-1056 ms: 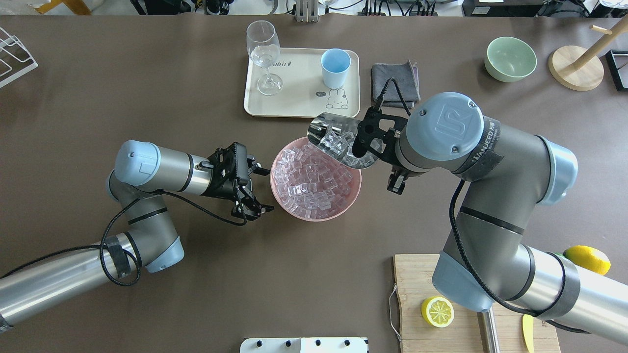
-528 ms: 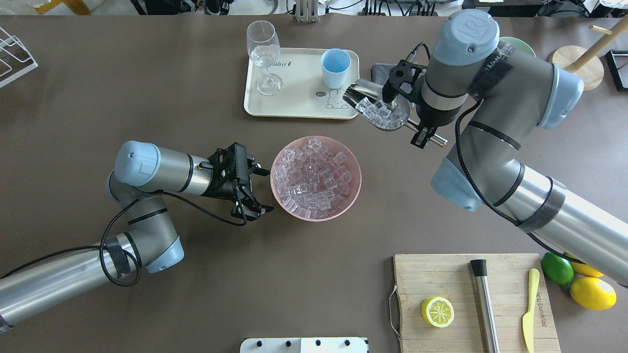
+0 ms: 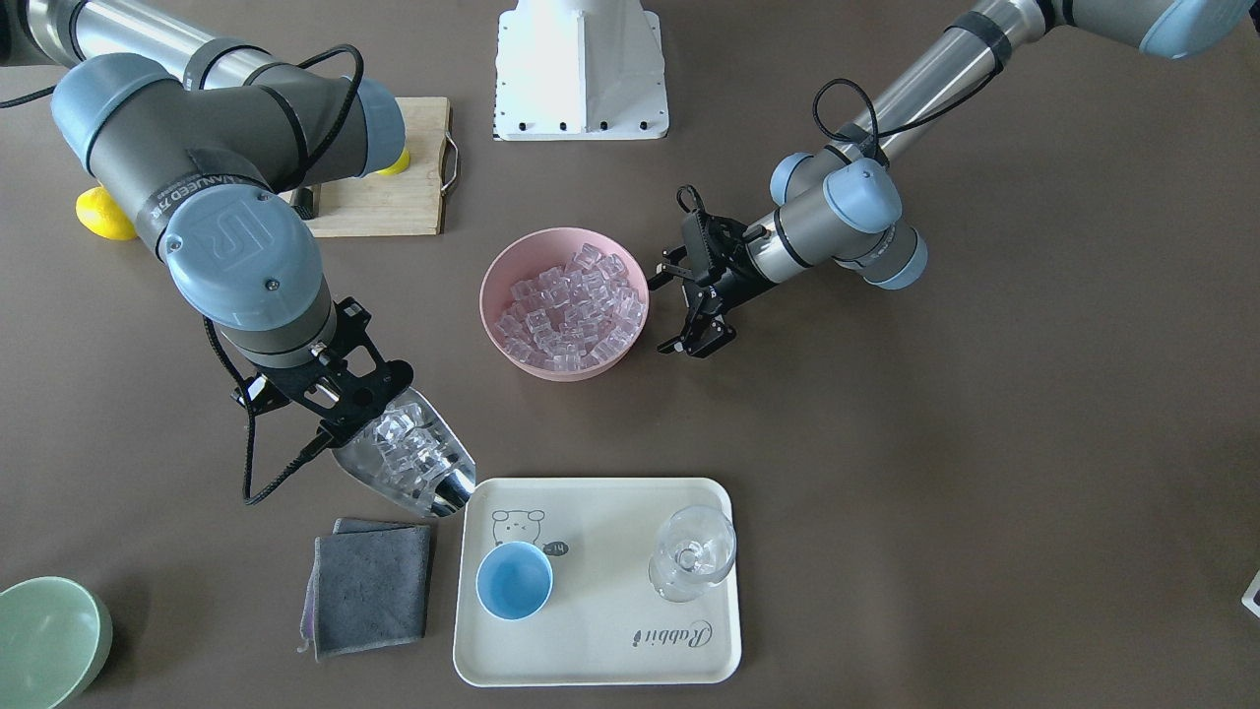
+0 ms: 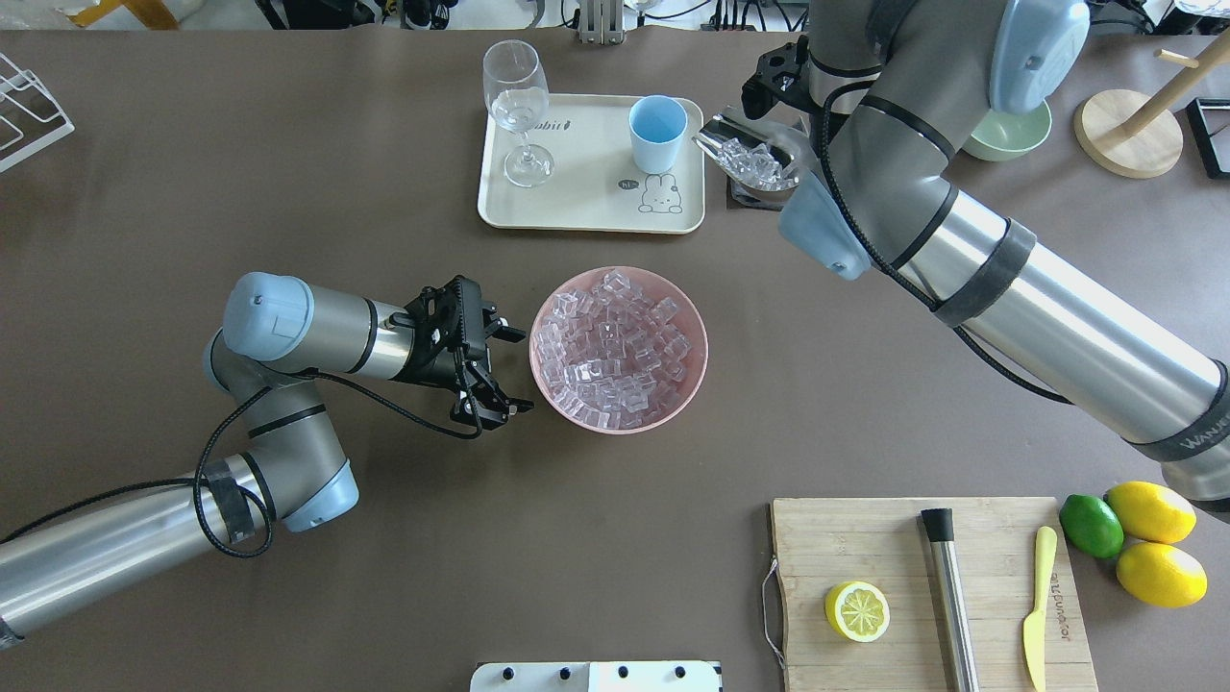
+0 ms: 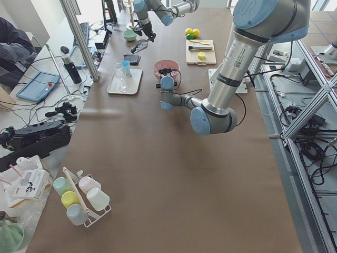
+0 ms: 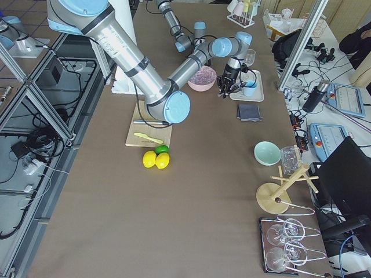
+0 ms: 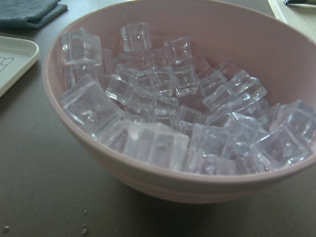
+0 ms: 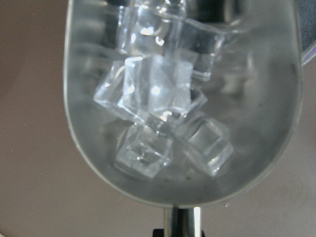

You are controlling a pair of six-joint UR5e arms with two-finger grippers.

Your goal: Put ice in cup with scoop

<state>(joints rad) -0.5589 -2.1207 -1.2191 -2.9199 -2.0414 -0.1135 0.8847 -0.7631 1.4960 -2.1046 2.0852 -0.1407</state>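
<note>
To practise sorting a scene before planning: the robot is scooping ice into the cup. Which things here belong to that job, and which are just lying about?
In the job: scoop, loaded with ice; light-blue cup; pink bowl of ice.

Lying about: wine glass, grey cloth, green bowl, cutting board, half lemon, steel rod, yellow knife.

The scoop (image 3: 440,483) with its ice (image 3: 402,441) is no longer over the pink bowl (image 3: 561,370); it now hangs just beside the tray (image 4: 577,197), near the cup (image 4: 657,133)

The tray (image 3: 591,630) reads "Rabbit"; the right arm's band (image 3: 187,192) reads "WANJEED".
</note>
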